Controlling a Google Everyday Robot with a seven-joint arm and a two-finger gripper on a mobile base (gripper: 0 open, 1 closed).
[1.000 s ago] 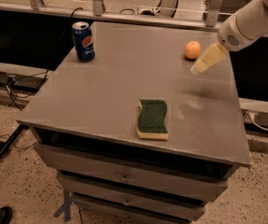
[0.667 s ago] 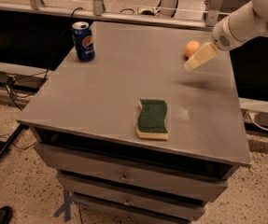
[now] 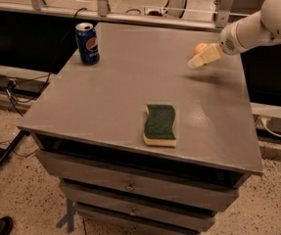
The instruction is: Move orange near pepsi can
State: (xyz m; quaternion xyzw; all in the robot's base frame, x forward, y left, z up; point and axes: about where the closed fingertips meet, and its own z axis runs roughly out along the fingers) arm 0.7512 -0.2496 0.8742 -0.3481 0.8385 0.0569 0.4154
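The orange (image 3: 199, 48) sits at the far right of the grey table (image 3: 130, 87), partly hidden behind my gripper. My gripper (image 3: 197, 62) reaches in from the right on a white arm (image 3: 262, 26), its cream fingers just in front of the orange and above the tabletop. The pepsi can (image 3: 87, 43), blue with the round logo, stands upright at the far left corner of the table, well away from the orange.
A green and yellow sponge (image 3: 160, 125) lies near the table's front edge. Drawers run below the tabletop. A metal rail (image 3: 130, 13) crosses behind the table. Cables lie on the floor at left.
My gripper and arm have moved down and left, closing in on the orange, which it now partly covers. The orange, can and sponge have not moved.
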